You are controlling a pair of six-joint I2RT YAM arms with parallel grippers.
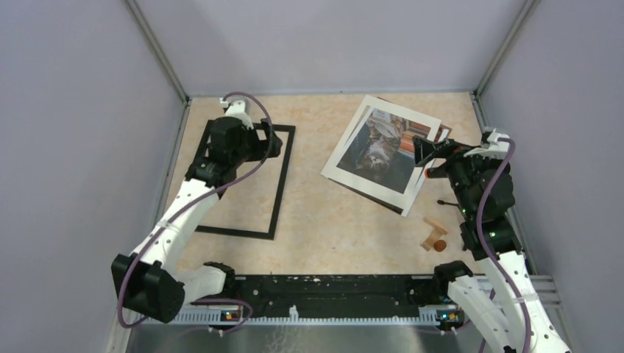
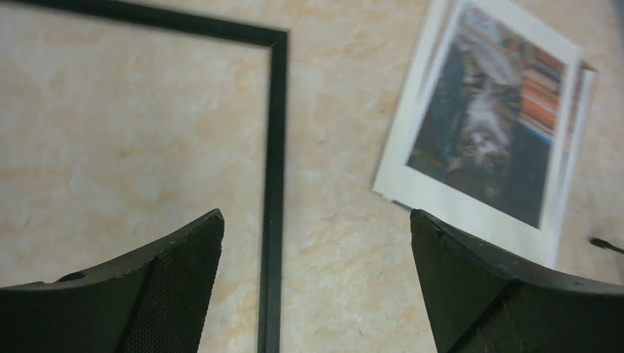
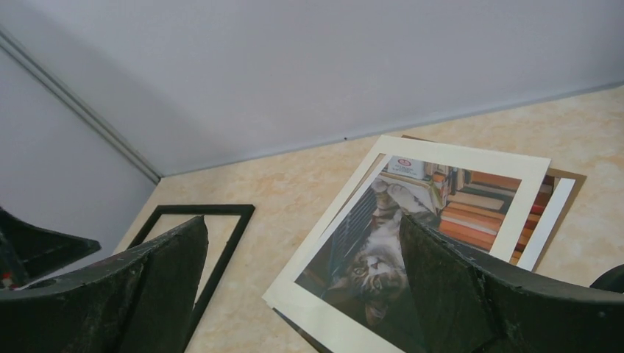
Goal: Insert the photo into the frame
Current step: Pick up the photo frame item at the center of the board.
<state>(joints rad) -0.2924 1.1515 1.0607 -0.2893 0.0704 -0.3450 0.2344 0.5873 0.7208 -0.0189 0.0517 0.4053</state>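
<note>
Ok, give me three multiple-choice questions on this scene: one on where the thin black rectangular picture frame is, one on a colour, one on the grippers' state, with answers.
1. Where does the thin black rectangular picture frame lie?
A) on the table's left side, below the left gripper
B) on the wall
C) on a shelf
2. What colour is the marbled tabletop?
A) blue
B) beige
C) black
3. How do the left gripper and right gripper stand?
A) both shut
B) one shut
C) both open, empty
Answers: 1A, it lies apart from the white-matted cat photo; 2B, every view shows it; 3C, wrist views show fingers apart, nothing between.
</note>
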